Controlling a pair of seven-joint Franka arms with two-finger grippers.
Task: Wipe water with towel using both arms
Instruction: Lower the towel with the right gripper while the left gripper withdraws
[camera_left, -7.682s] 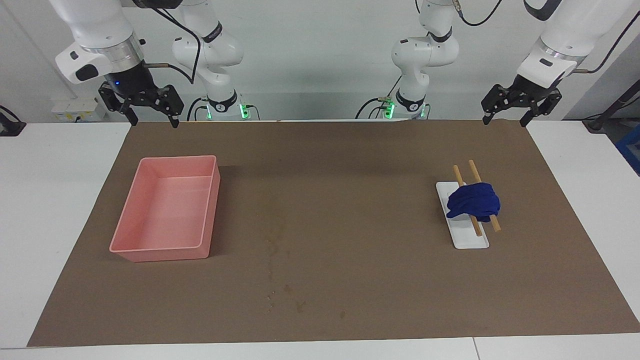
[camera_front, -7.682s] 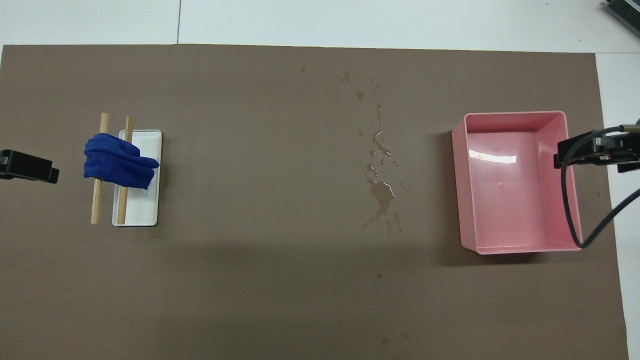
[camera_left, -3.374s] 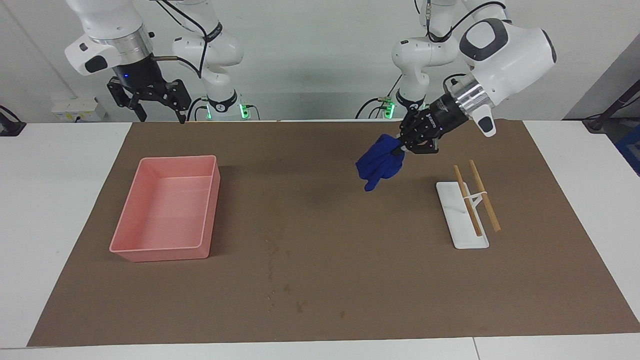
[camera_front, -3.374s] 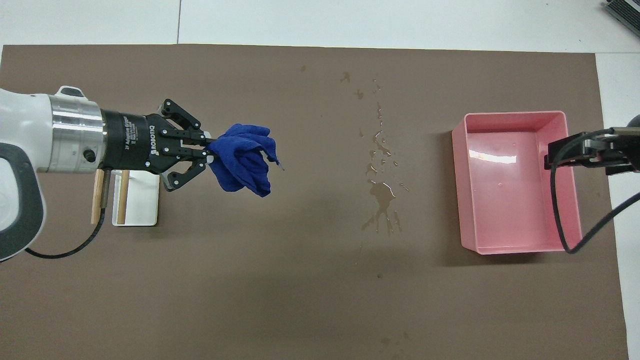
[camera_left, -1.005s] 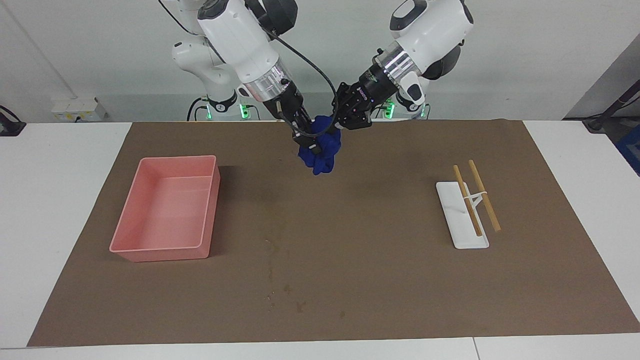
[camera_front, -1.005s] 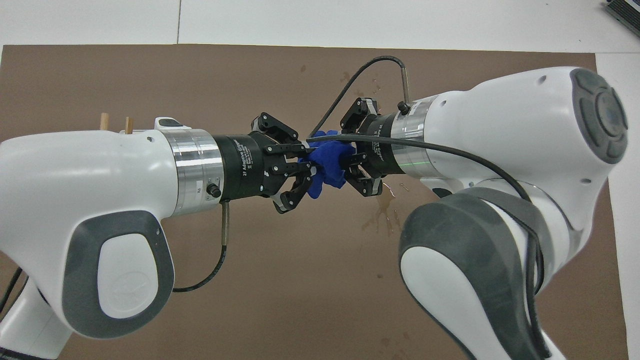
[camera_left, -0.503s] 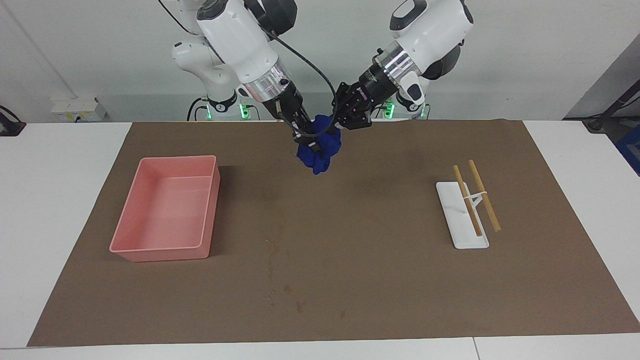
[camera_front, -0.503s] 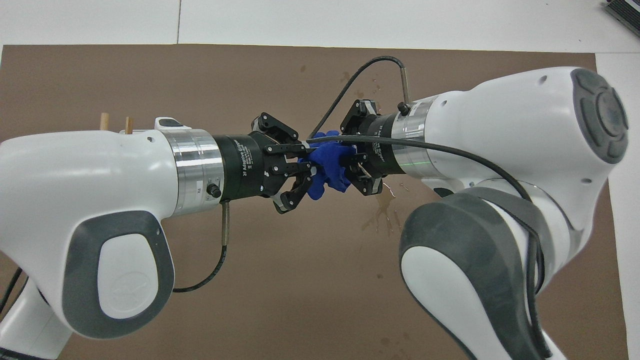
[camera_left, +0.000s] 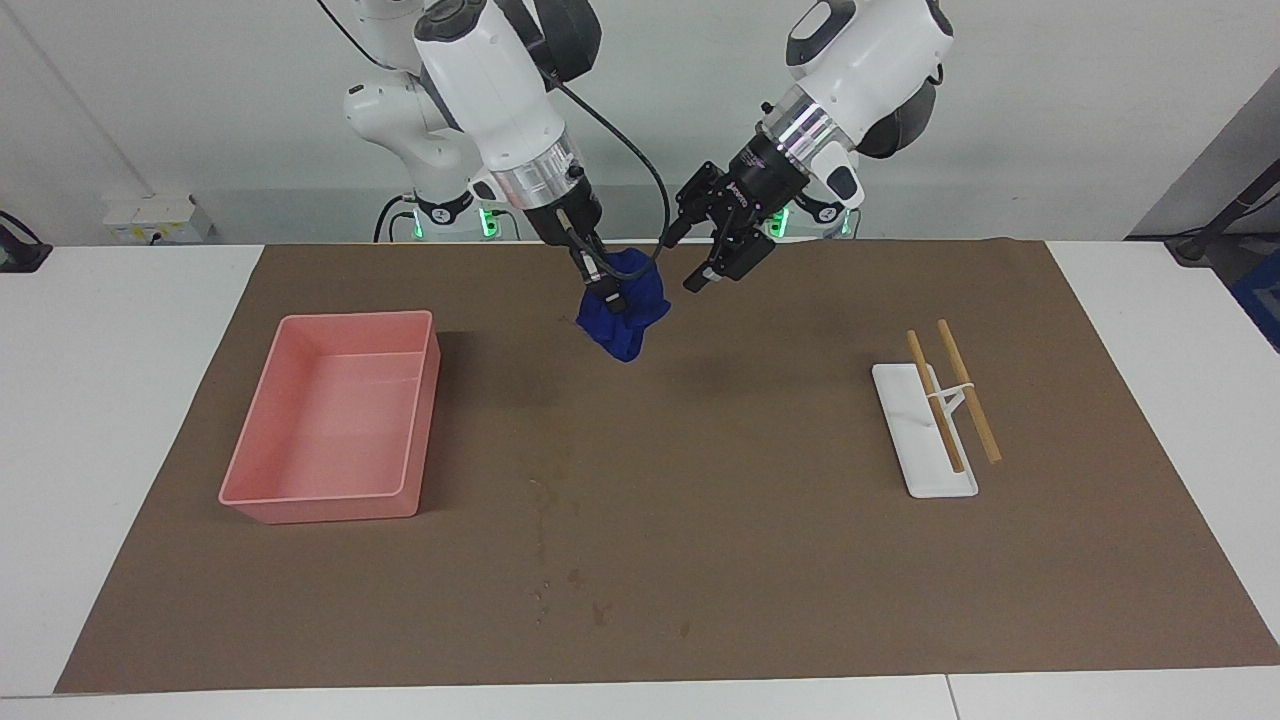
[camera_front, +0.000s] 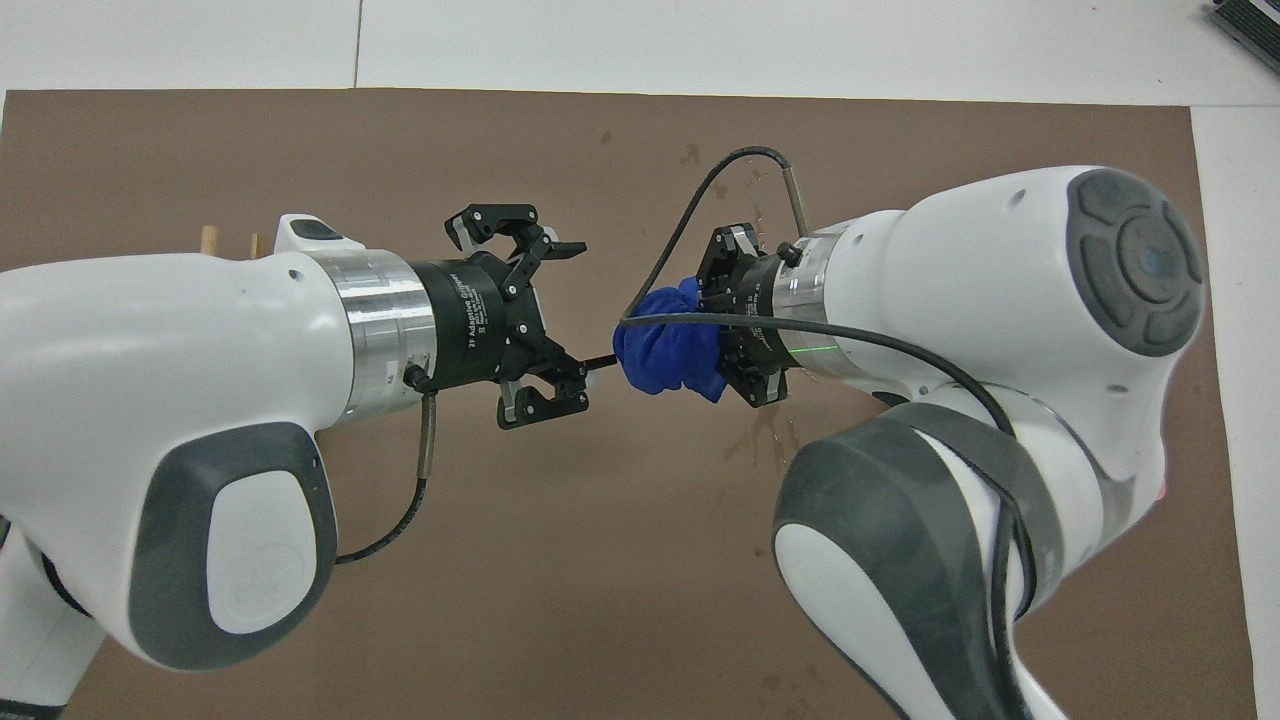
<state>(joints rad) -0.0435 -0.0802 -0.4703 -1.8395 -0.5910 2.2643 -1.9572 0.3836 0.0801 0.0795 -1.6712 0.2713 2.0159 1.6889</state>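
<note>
A bunched blue towel (camera_left: 627, 322) hangs in my right gripper (camera_left: 608, 290), which is shut on it above the brown mat, over the part near the robots. In the overhead view the towel (camera_front: 665, 358) sits at the tip of the right gripper (camera_front: 735, 340). My left gripper (camera_left: 688, 262) is open and empty beside the towel, a short gap away; the overhead view also shows the left gripper (camera_front: 568, 322) with its jaws spread wide. Spilled water (camera_front: 765, 432) lies on the mat, partly hidden under the right arm, with more spots (camera_left: 545, 495) toward the mat's middle.
A pink bin (camera_left: 330, 420) stands at the right arm's end of the mat. A white rack (camera_left: 915, 470) with two wooden rods (camera_left: 962, 392) stands at the left arm's end. The brown mat (camera_left: 760, 520) covers most of the table.
My left gripper has opened, let go of the towel and drawn back. My right gripper keeps the towel and has shifted slightly toward the pink bin.
</note>
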